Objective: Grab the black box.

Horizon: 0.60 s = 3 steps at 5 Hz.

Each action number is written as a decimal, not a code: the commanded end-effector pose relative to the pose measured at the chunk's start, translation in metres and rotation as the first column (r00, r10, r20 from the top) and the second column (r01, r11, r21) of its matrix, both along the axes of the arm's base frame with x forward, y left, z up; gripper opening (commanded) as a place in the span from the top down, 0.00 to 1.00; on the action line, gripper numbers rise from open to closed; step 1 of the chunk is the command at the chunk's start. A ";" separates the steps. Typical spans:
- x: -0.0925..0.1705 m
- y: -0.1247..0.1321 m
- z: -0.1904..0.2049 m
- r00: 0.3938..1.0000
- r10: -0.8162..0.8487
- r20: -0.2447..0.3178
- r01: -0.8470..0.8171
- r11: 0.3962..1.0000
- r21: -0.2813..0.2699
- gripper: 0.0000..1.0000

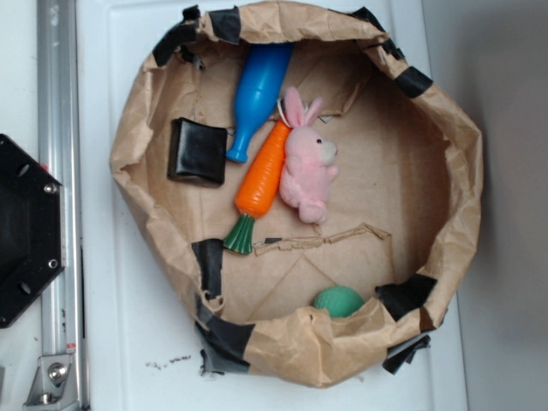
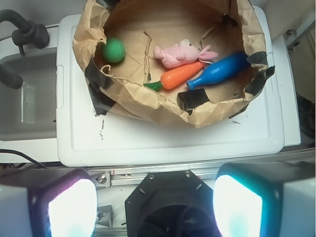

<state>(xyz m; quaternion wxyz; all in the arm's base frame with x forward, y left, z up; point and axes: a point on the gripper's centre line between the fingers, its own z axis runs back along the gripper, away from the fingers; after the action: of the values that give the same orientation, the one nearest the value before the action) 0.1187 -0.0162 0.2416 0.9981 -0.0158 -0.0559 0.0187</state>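
The black box [image 1: 198, 151] is a small glossy black square block lying flat on the left side of the brown paper nest [image 1: 445, 154], next to the neck of the blue bottle [image 1: 257, 90]. In the wrist view the box shows at the nest's near wall. My gripper [image 2: 155, 207] shows only in the wrist view. Its two fingers [image 2: 71, 207] stand wide apart at the bottom corners with nothing between them. It hangs open above the black hexagonal plate [image 2: 168, 197], well short of the nest. The exterior view shows no arm or gripper.
Inside the nest lie an orange carrot [image 1: 263, 171], a pink plush bunny [image 1: 306, 163] and a green ball [image 1: 338, 301]. Black tape strips [image 1: 210, 265] edge the paper. The hexagonal plate [image 1: 26, 231] and a metal rail [image 1: 58, 128] lie to the left of the white tabletop [image 1: 137, 334].
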 end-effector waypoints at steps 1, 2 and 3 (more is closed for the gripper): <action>0.068 0.033 -0.006 0.998 0.055 0.014 -0.056 0.995 0.084 0.00; 0.102 0.041 -0.034 0.999 -0.006 -0.035 0.008 0.999 0.046 0.00; 0.124 0.038 -0.074 0.986 -0.072 -0.149 0.086 0.992 0.089 0.00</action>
<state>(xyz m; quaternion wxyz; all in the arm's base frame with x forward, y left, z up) 0.2389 0.0263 0.1537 0.9984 0.0258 0.0481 -0.0128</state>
